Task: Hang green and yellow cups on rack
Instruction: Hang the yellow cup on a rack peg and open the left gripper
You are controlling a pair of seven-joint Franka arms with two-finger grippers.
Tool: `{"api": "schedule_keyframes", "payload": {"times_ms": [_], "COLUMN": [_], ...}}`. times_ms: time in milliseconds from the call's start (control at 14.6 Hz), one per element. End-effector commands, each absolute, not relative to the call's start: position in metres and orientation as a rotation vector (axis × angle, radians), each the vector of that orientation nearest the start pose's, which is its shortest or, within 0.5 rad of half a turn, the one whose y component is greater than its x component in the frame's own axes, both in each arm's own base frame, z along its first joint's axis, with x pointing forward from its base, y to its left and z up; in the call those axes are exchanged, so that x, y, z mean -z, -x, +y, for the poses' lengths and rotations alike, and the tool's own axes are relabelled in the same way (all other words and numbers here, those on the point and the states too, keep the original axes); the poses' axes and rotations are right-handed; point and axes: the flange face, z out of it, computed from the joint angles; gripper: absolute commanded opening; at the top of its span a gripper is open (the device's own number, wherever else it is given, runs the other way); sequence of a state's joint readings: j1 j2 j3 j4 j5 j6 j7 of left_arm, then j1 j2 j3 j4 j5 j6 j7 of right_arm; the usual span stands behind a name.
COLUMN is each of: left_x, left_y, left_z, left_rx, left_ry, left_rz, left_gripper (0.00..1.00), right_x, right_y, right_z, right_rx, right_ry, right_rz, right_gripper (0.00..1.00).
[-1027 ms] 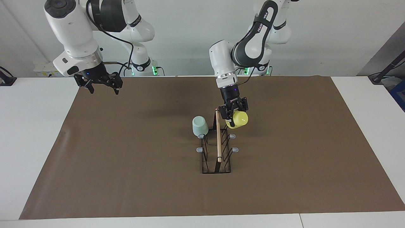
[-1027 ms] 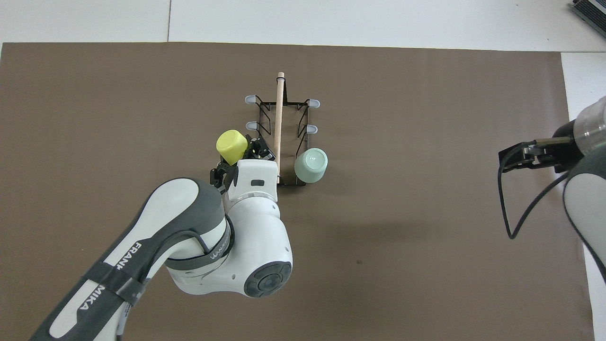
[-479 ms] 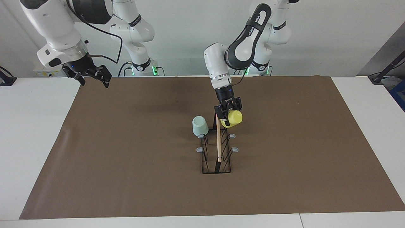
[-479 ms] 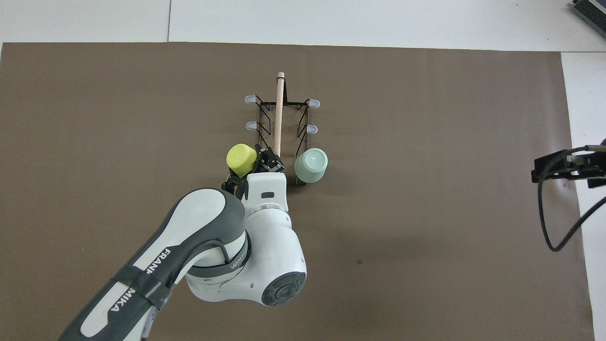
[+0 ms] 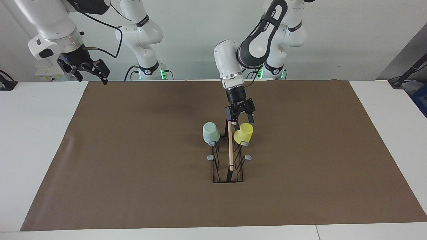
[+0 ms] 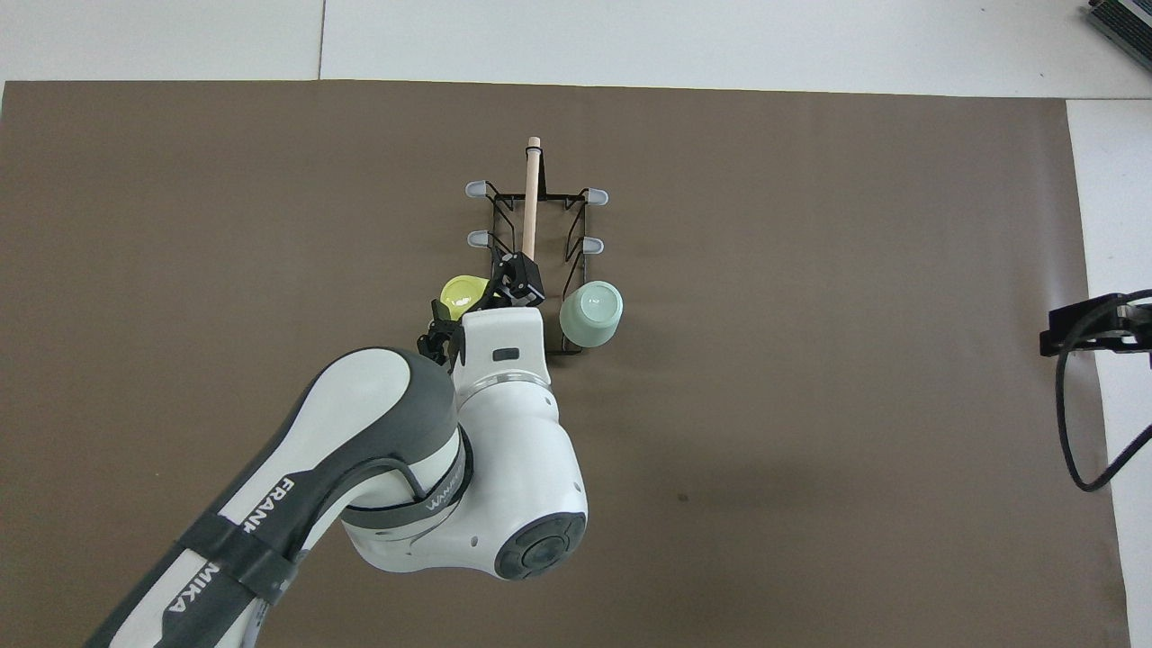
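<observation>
The black wire rack (image 5: 216,167) with its wooden dowel handle (image 5: 230,150) stands mid-table. The mint green cup (image 5: 210,132) hangs upside down on the prong nearest the robots, on the right arm's side. The yellow cup (image 5: 243,133) sits upside down on the matching prong on the left arm's side. My left gripper (image 5: 244,124) is open just above the yellow cup, with a finger on each side of its top. In the overhead view the left gripper (image 6: 477,297) partly covers the yellow cup (image 6: 460,291) beside the green cup (image 6: 590,313). My right gripper (image 5: 89,70) is open, raised and waiting.
A brown mat (image 5: 133,173) covers most of the white table (image 5: 36,140). Four grey-tipped prongs of the rack stand free, such as one (image 5: 210,157) farther from the robots than the green cup. The right gripper hangs over the mat's edge at the right arm's end.
The left gripper moved the yellow cup over the rack, set it on the prong and opened. The right gripper rose and drew back toward its end of the table.
</observation>
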State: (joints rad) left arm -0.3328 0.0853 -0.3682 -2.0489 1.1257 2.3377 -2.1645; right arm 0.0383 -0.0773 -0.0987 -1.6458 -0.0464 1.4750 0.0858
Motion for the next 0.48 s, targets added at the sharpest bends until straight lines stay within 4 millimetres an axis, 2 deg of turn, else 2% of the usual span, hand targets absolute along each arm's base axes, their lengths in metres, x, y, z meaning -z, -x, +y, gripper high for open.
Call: {"api": "schedule_keyframes", "payload": {"times_ms": [0,137,274,411], "left_x": [-0.455,-0.469,-0.494,-0.522], "left_y": [-0.477,-0.492,-0.508,-0.516], "left_z": [-0.354,-0.336,-0.316,-0.284], "left_rx": [1.24,1.103,0.962,0.89], "left_ry": [2.75,2.798,2.88,2.934], "left_rz": [-0.925,-0.772,-0.649,-0.525], "left_gripper": [1.0,1.0,1.0,1.0], "right_x": [-0.622,-0.622,-0.622,-0.617], "right_y": [-0.52,-0.52,-0.519,-0.523], "right_z": [-0.037,-0.037,-0.037,-0.035], "right_rx": [-0.173,-0.175,-0.174,-0.178], "right_ry": [3.193,3.192,3.191,3.178], "right_rz": [0.141,0.086,0.088,0.079], "right_gripper": [1.0,1.0,1.0,1.0]}}
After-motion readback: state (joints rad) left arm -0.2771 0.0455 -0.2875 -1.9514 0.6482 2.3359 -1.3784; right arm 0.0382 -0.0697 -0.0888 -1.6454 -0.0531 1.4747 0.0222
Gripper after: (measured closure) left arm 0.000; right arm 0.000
